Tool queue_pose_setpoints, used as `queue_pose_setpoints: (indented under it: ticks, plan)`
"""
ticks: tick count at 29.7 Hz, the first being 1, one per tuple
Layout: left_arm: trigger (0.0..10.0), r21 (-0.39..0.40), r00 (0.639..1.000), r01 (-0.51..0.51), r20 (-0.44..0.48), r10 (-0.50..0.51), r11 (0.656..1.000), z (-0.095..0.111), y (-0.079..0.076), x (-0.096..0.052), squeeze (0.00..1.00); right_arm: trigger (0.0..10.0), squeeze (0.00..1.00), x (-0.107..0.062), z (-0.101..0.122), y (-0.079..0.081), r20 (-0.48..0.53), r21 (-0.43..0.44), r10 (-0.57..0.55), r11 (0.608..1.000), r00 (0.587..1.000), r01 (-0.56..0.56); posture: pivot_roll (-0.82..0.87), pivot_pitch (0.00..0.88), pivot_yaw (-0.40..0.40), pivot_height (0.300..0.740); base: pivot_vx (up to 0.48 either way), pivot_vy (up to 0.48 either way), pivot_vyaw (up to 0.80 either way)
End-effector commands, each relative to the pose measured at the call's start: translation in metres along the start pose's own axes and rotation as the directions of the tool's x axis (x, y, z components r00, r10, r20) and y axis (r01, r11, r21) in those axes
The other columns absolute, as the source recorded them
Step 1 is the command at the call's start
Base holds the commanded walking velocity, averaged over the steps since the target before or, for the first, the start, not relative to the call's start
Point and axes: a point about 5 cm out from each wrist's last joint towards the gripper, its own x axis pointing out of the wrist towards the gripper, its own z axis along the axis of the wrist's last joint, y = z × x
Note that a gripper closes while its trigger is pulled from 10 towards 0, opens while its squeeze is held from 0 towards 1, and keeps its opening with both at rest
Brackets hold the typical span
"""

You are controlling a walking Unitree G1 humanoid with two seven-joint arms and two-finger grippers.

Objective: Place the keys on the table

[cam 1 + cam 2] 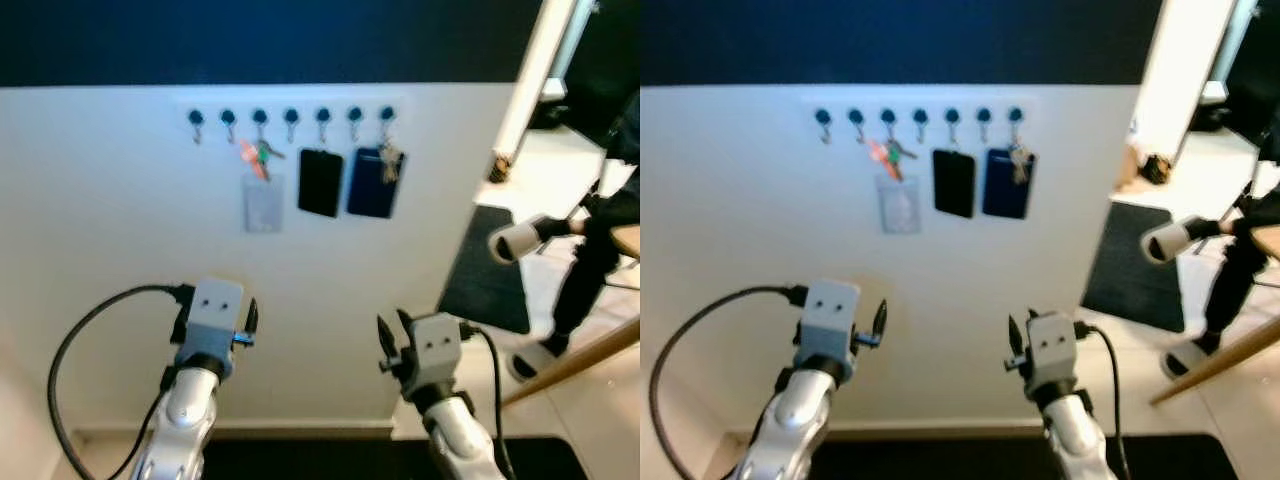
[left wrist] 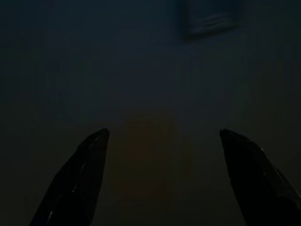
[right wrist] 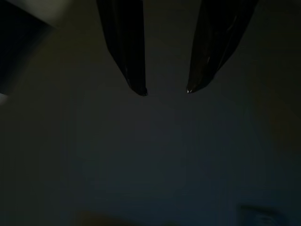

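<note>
Left end effector (image 2: 163, 136) had fingers wide apart, right end effector (image 3: 164, 90) fingers slightly apart; both wrist views were too dark to read beyond that. Keys (image 1: 256, 156) hung blurred on a hook rail (image 1: 291, 117) on the white wall, beside a black card (image 1: 320, 182) and blue card (image 1: 371, 183). A person's leg (image 1: 583, 270) stood on open floor to the right.

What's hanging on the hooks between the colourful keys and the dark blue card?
In the left eye view, a black card hangs between the orange and green keys and the dark blue card. Two bare hooks sit there too.
</note>
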Motion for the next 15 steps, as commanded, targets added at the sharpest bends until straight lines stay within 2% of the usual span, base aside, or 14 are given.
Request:
queue_pose_setpoints:
  ticks: [1,2,15]
  plan:
    - [10.0,0.009,1.0,0.006,-0.002,-0.006,1.0,-0.0005,-0.0017,-0.0016,0.0,10.0,0.0,-0.003,-0.0035,-0.0037,-0.014,-0.012,-0.005,1.0,1.0,0.005,0.17,0.134,0.017,0.74,0.349,0.0,0.0]
    - [10.0,0.005,1.0,0.002,-0.002,-0.002,1.0,-0.0005,-0.0011,-0.002,0.0,10.0,0.0,-0.0031,-0.0037,-0.0037,-0.015,-0.013,-0.005,1.0,1.0,0.005,0.17,0.134,0.017,0.74,0.349,0.0,0.0]
    - [10.0,-0.002,1.0,-0.011,-0.005,0.011,1.0,-0.0013,0.0049,-0.0072,0.0,10.0,0.0,-0.0049,-0.0054,-0.0039,-0.02,-0.013,-0.007,1.0,1.0,0.007,0.17,0.139,0.022,0.74,0.0,0.0,0.0]
